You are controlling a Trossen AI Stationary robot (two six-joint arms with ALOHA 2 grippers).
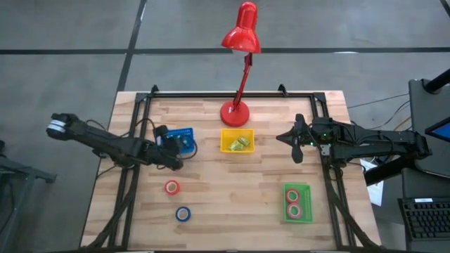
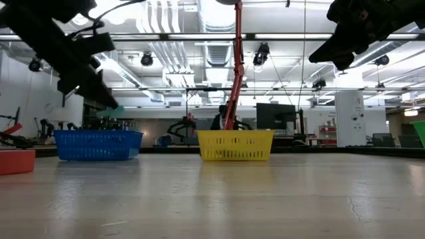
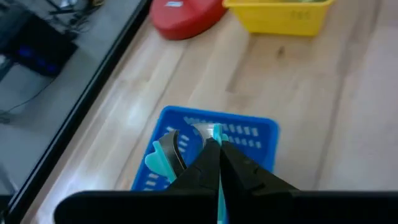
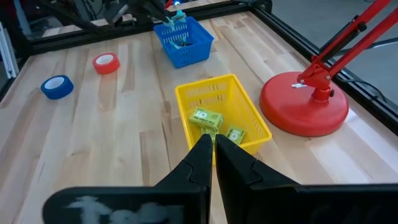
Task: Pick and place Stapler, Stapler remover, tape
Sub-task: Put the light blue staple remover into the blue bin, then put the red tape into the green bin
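Observation:
My left gripper (image 3: 216, 144) hangs over the blue bin (image 1: 184, 139), shut on a teal stapler remover (image 3: 217, 132). A second teal stapler remover (image 3: 163, 157) lies inside that bin. One red tape roll (image 1: 172, 187) and the blue tape roll (image 1: 183, 213) lie flat on the table nearer the front edge. Two more red rolls (image 1: 296, 202) sit in the green bin. The yellow bin (image 1: 237, 140) holds three small yellow-green items (image 4: 207, 119). My right gripper (image 4: 212, 144) is shut and empty, raised to the right of the yellow bin. My left gripper pinches the teal stapler remover between its two fingers, a thin teal edge (image 3: 219, 186) showing in the slit between them. The fingers come from above, slanting down from the table's left. The remover is lifted clear, its tip (image 2: 109, 111) above the blue bin's rim (image 2: 97, 135).
A red desk lamp stands on its round base (image 1: 235, 112) behind the yellow bin, its arm leaning over the far edge. The green bin (image 1: 309, 205) sits at the front right. A black frame rail (image 1: 232, 93) borders the table. Bare wood lies between the bins.

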